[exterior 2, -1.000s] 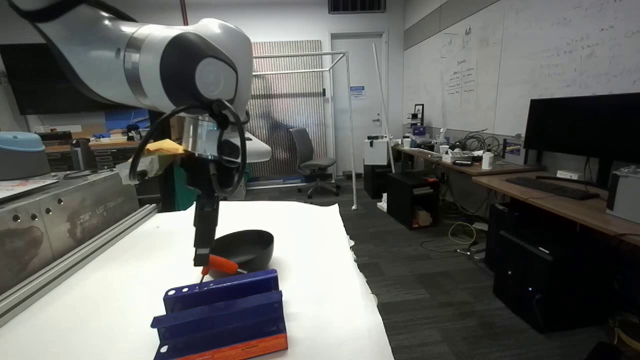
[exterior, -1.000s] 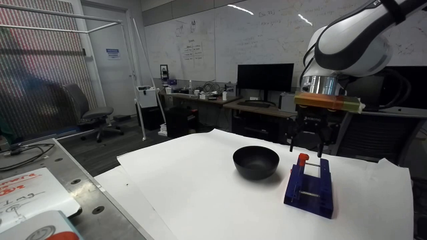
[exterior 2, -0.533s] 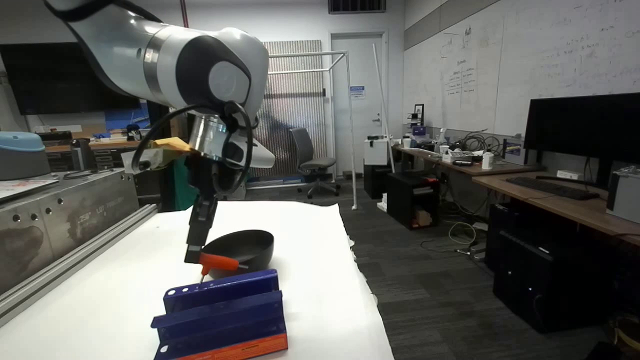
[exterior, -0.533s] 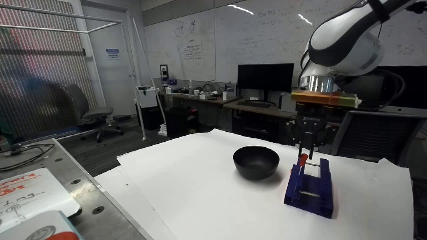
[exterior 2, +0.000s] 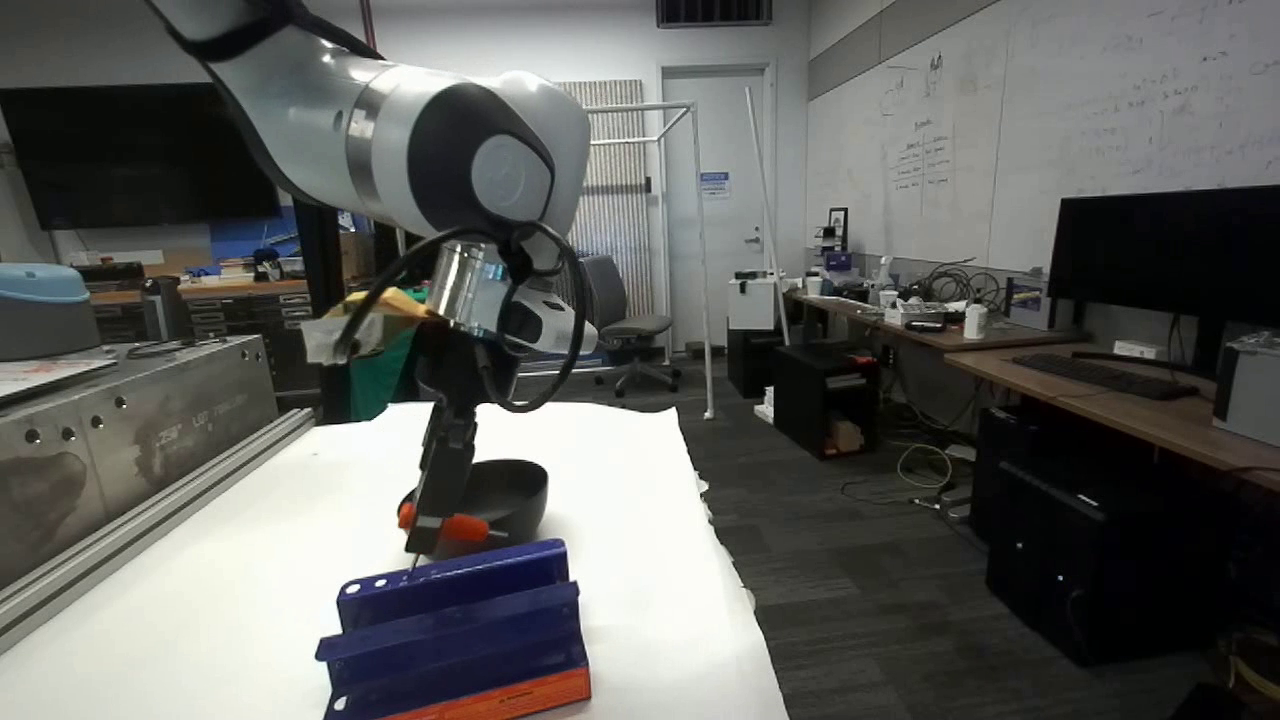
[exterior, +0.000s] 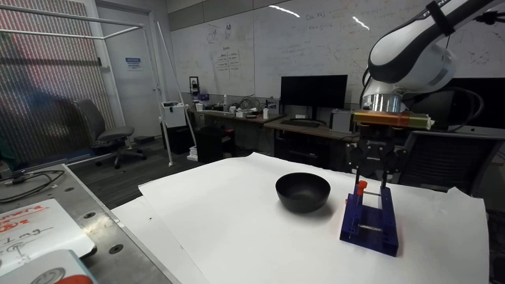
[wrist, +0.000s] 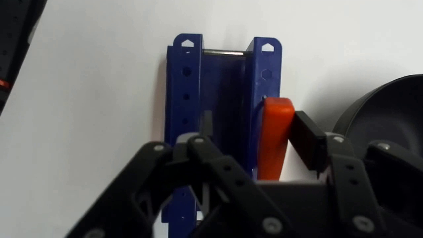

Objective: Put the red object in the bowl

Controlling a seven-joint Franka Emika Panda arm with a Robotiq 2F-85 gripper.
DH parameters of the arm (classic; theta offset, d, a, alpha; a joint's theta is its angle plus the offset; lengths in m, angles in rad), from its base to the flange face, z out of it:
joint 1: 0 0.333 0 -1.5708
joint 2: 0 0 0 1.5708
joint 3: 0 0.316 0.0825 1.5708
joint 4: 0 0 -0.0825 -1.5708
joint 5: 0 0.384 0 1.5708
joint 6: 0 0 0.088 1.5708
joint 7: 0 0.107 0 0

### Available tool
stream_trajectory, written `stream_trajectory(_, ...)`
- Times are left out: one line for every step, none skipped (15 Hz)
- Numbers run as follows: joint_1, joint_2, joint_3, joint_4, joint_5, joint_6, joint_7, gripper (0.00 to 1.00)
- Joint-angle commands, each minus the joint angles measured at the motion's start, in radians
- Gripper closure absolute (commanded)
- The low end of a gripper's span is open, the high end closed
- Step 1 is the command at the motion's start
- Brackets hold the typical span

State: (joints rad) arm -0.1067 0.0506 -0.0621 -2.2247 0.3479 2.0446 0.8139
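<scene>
The red object (exterior: 361, 187) is a red-orange T-shaped handle standing on a thin shaft in one rail of the dark blue block (exterior: 370, 223). It shows beside the finger in an exterior view (exterior 2: 466, 528) and upright in the wrist view (wrist: 276, 138). My gripper (exterior: 371, 183) is open, low over the block. In the wrist view, the right finger of the gripper (wrist: 252, 127) touches or nearly touches the handle's outer side. The left finger is over the block, with a gap to the handle. The black bowl (exterior: 303, 193) stands beside the block, also at the right in the wrist view (wrist: 390, 115).
The blue block shows in an exterior view (exterior 2: 455, 630) with an orange label along its near side. White paper (exterior: 236, 221) covers the table. A metal rail and plate (exterior: 118, 240) run along one table side. A chair (exterior: 446, 169) stands behind the table.
My gripper has come down to the handle; its fingers looked closer together half a second ago and are wider now. The blue block with the red handle has shifted slightly right in both exterior views.
</scene>
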Motion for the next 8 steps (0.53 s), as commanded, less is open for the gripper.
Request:
stream_trajectory(0.002,0.034,-0.017,0.026,0.025,-0.033,-0.07,0.58)
stream_trajectory(0.003,0.037,-0.018,0.025,0.026,-0.034,-0.081,0.53)
stream_trajectory(0.003,0.039,-0.018,0.025,0.034,-0.037,-0.095,0.53)
stream_trajectory(0.005,0.039,-0.017,0.023,0.032,-0.035,-0.099,0.59)
stream_trajectory(0.005,0.038,-0.017,0.024,0.036,-0.035,-0.104,0.69)
stream_trajectory(0.006,0.035,-0.017,0.023,0.036,-0.032,-0.109,0.77)
stream_trajectory(0.007,0.032,-0.017,0.024,0.033,-0.031,-0.112,0.85)
stream_trajectory(0.009,0.025,-0.017,0.024,0.025,-0.03,-0.113,0.92)
